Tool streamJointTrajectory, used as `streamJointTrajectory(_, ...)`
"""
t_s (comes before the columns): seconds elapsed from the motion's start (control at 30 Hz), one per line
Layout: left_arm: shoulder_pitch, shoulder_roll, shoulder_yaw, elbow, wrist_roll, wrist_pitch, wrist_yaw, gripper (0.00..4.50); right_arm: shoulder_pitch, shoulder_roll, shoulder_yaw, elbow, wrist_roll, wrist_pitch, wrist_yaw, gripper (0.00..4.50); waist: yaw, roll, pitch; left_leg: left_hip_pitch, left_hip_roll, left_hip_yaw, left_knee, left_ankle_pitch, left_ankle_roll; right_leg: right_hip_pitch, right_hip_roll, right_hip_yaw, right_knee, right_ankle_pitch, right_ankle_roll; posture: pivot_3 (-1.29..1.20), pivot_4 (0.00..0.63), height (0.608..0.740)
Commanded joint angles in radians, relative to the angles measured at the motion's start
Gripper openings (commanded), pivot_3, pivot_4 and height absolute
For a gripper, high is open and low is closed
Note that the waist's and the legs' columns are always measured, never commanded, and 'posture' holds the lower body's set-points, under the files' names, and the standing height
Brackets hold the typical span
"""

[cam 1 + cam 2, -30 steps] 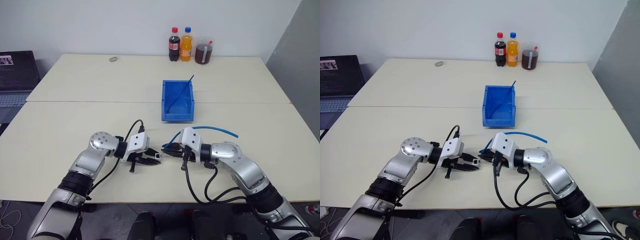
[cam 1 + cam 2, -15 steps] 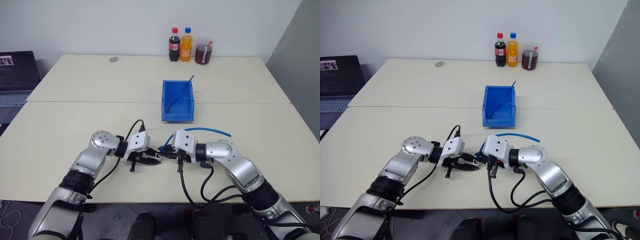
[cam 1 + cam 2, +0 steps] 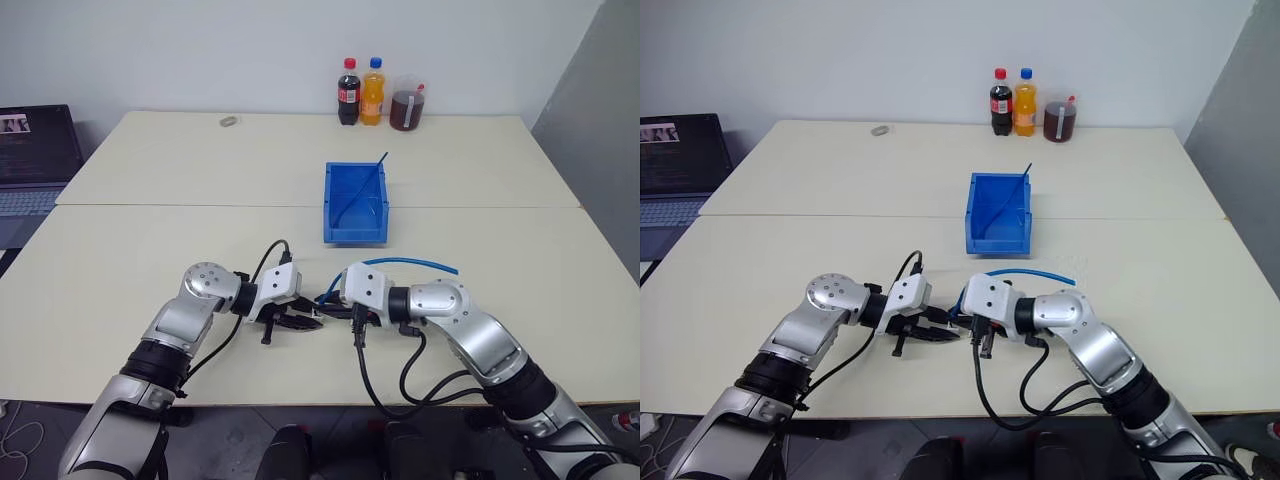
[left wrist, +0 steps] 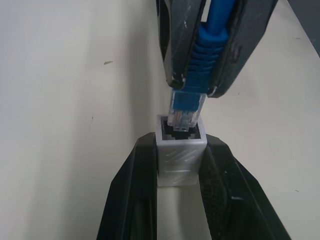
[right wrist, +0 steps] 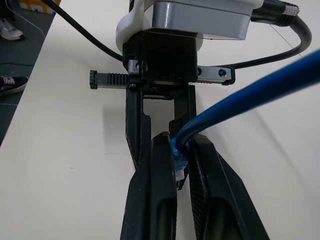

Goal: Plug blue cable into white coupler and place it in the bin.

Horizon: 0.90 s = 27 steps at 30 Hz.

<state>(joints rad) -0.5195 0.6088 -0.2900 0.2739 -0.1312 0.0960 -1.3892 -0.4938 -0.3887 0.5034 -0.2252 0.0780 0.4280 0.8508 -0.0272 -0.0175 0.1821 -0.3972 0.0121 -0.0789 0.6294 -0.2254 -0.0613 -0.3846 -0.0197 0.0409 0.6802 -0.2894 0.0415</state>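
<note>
left pincer point(image 4: 178, 165) clamps white coupler point(image 4: 179, 156) | right pincer point(image 4: 199, 87) pinches blue cable point(image 4: 200, 55) | plug tip at socket mouth, looks skewed | risk: jams on rim, coupler twists

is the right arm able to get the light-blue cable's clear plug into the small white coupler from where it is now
Probably yes: the right end effector holds the light-blue cable's clear plug at the socket mouth of the small white coupler, clamped by the left end effector. Nothing is between them.

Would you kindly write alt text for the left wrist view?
The left gripper clamps a small white boxy plastic coupler, socket up. The right gripper pinches a light-blue network cable, its clear plug entering the socket, above the pale tabletop.
</note>
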Motion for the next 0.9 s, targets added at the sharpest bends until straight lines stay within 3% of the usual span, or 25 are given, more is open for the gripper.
streamJointTrajectory(0.03, 0.033, -0.020, -0.049, -0.020, 0.023, 0.014, -0.004, 0.81, 0.009, -0.009, 0.045, 0.011, -0.030, 0.034, 0.020, 0.07, 0.000, 0.000, 0.000, 0.000, 0.000, 0.000, 0.000, 0.000, 0.000, 0.000, 0.000, 0.000, 0.000, 0.000, 0.000, 0.00, 0.150, 0.740)
streamJointTrajectory(0.5, 0.057, -0.027, -0.044, -0.044, 0.025, 0.018, 0.013, 0.80, 0.024, -0.006, 0.044, 0.033, -0.015, 0.084, 0.039, 0.06, 0.000, 0.002, -0.011, 0.001, 0.000, 0.000, 0.000, 0.000, 0.000, 0.001, 0.000, 0.000, 0.000, -0.001, 0.001, 0.00, 0.150, 0.740)
streamJointTrajectory(0.9, 0.062, -0.036, -0.047, -0.048, 0.030, 0.016, 0.009, 0.80, -0.046, 0.005, 0.155, 0.095, -0.057, 0.137, 0.136, 0.06, -0.002, 0.004, -0.021, 0.005, 0.000, 0.000, -0.001, 0.000, 0.000, 0.004, 0.000, 0.000, -0.001, -0.002, 0.001, 0.00, 0.150, 0.740)
